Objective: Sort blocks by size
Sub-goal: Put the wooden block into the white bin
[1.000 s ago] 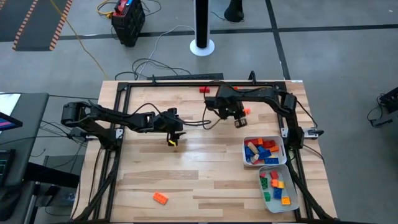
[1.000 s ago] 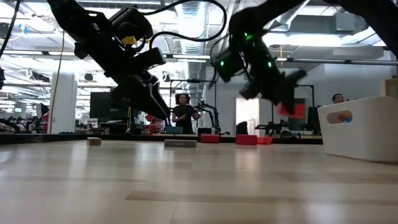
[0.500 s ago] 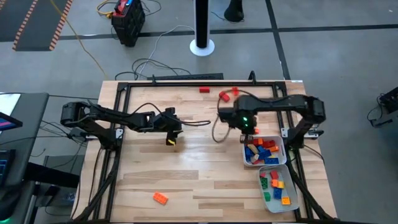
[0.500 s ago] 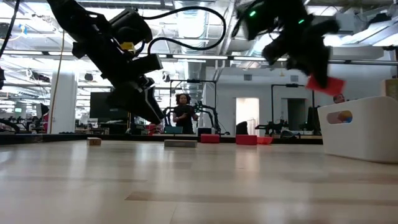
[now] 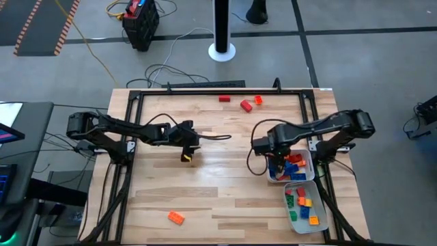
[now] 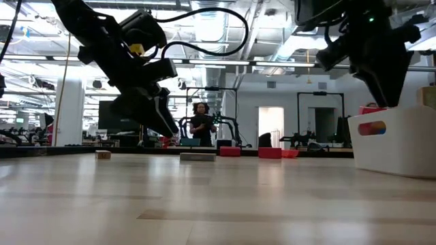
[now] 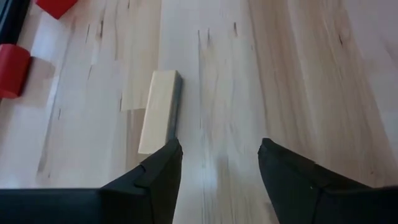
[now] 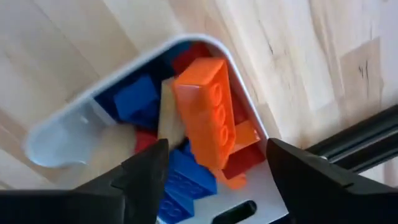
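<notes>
While the left gripper hovers with its fingers spread over the middle of the table, just beside a tan oblong block lying flat on the wood, the right gripper has swung from the table's far side to the nearer-to-centre white tray and opened wide. An orange oblong brick, carried clamped a moment ago, now sits free between the parted fingers, tipped on the heap of blue, red and tan bricks in that tray. That looks like one more large block delivered; the second tray beside it holds the smaller squarish pieces.

Several blocks remain unsorted: a red brick, another red one and a small orange one near the far edge, and an orange brick alone near the front edge. The left arm has barely shifted, and its fingers have yet to straddle the tan block, so that pick is probably next.
</notes>
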You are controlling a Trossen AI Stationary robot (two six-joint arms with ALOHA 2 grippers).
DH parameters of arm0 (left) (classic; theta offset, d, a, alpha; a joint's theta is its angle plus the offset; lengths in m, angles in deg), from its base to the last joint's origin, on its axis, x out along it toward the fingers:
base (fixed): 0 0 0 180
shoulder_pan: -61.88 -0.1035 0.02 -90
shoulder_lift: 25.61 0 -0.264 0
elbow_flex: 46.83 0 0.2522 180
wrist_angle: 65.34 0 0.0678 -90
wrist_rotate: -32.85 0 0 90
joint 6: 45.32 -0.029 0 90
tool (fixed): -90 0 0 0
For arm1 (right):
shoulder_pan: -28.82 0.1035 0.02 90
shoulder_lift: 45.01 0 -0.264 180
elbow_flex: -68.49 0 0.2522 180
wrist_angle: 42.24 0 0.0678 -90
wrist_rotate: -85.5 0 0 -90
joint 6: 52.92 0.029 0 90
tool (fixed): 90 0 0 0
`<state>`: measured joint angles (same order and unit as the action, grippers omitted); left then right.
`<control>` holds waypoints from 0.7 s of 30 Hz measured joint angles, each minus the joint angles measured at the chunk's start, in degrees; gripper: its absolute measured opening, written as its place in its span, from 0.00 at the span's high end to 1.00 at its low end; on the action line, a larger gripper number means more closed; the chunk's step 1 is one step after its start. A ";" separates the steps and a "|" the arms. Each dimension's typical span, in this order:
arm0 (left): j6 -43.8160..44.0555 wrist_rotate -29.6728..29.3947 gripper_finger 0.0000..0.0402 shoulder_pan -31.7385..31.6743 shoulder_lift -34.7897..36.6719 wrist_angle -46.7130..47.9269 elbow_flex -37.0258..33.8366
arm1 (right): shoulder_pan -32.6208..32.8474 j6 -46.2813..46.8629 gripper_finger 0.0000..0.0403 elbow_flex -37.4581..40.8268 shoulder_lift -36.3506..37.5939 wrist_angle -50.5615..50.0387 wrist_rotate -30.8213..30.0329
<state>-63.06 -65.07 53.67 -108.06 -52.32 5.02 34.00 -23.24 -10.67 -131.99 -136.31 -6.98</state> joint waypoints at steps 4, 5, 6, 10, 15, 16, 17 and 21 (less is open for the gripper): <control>-1.89 -0.02 0.48 0.02 0.00 -0.77 -0.02 | -0.13 4.82 0.24 -2.15 0.00 -0.82 -0.18; -2.63 -0.02 0.48 -0.01 -0.02 -1.76 -0.02 | -0.14 5.26 0.24 -2.89 0.02 -0.54 -0.65; -3.03 -0.02 0.48 -0.15 -0.02 -3.26 -0.02 | -0.03 5.42 0.24 -3.53 0.04 0.05 -1.53; -4.12 0.02 0.49 -1.12 -0.62 -9.36 0.00 | 1.02 4.64 0.25 -4.96 0.25 5.34 -9.00; -4.42 0.54 0.50 -3.72 -5.86 -12.49 0.00 | 1.45 -1.58 0.26 -3.27 0.48 21.35 -14.38; -4.56 1.18 0.50 -4.38 -7.36 -12.83 0.00 | 1.44 -3.08 0.26 -3.02 0.44 24.09 -14.37; -4.53 1.83 0.50 -4.88 -8.86 -13.39 0.01 | 1.44 -4.35 0.26 -2.74 0.44 26.50 -14.38; -3.11 2.17 0.50 -6.93 -13.17 -15.00 2.10 | 1.06 -6.22 0.26 -2.56 0.48 30.10 -14.34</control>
<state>-66.17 -62.90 46.75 -121.23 -67.32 7.12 35.06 -29.47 -13.23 -131.51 -106.21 -21.32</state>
